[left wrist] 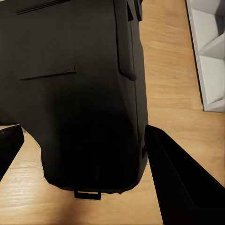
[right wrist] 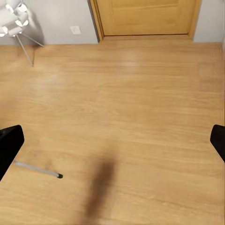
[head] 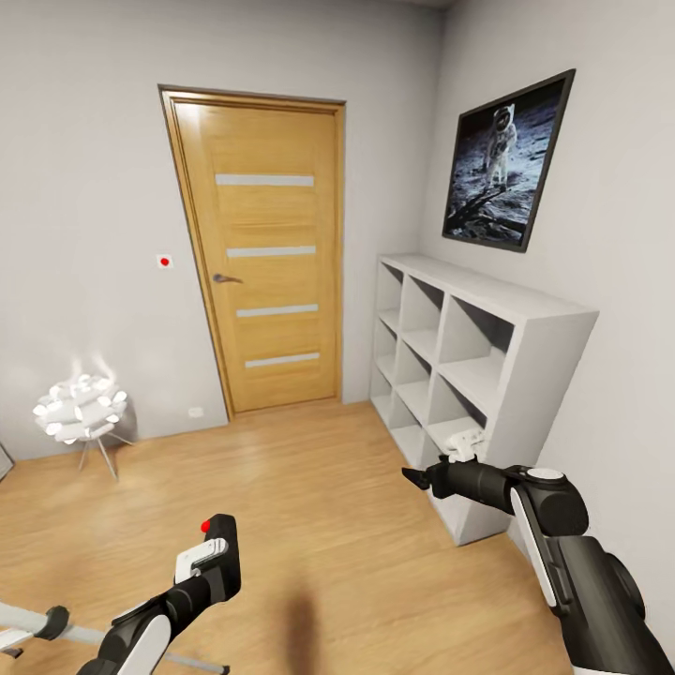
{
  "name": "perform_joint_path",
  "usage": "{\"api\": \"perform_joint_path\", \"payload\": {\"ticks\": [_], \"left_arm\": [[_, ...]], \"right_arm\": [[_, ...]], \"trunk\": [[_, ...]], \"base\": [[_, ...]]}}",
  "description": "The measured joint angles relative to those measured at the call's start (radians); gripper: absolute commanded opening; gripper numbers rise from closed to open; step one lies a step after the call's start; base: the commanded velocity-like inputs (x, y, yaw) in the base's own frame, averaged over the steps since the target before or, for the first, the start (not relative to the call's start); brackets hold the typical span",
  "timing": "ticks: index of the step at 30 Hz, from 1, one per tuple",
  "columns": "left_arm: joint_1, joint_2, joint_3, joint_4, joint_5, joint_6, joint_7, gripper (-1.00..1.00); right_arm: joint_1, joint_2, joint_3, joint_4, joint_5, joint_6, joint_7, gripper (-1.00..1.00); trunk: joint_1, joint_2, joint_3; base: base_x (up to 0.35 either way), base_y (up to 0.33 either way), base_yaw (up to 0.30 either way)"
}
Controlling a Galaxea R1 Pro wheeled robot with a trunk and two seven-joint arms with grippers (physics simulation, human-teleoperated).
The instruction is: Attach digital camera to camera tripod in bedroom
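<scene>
My left gripper [head: 201, 577] is low in the head view, shut on the digital camera [head: 226, 547], a small black body with a red dot on top. In the left wrist view the black camera body [left wrist: 79, 93] sits between the two dark fingers [left wrist: 176, 180] above the wood floor. A silver-grey leg of the camera tripod [head: 42, 622] with a black joint crosses the bottom left corner. Its thin lower end and black foot [right wrist: 40, 169] lie on the floor in the right wrist view. My right gripper [head: 418, 477] hangs open over bare floor with its fingers [right wrist: 9, 143] wide apart.
A closed wooden door [head: 267, 258] is straight ahead in the grey wall. A white cube shelf [head: 473, 375] stands along the right wall under a framed astronaut picture [head: 506, 164]. A white petal lamp [head: 82, 411] on thin legs stands at the left. Light wood floor [head: 309, 487] lies between them.
</scene>
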Motion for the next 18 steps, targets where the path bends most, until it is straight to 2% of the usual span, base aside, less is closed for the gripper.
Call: {"api": "perform_joint_path", "payload": {"ticks": [9,18], "left_arm": [[0.000,0.000,0.001,0.000,-0.001,0.000,0.000,-1.00],[0.000,0.000,0.001,0.000,-0.002,-0.001,0.000,-1.00]], "right_arm": [[0.000,0.000,0.001,0.000,0.002,0.000,0.000,1.00],[0.000,0.000,0.002,0.000,0.003,0.000,0.000,1.00]], "trunk": [[0.000,0.000,0.000],[0.000,0.000,0.000]], "base": [[0.324,-0.003,0.041],[0.325,-0.006,0.200]]}}
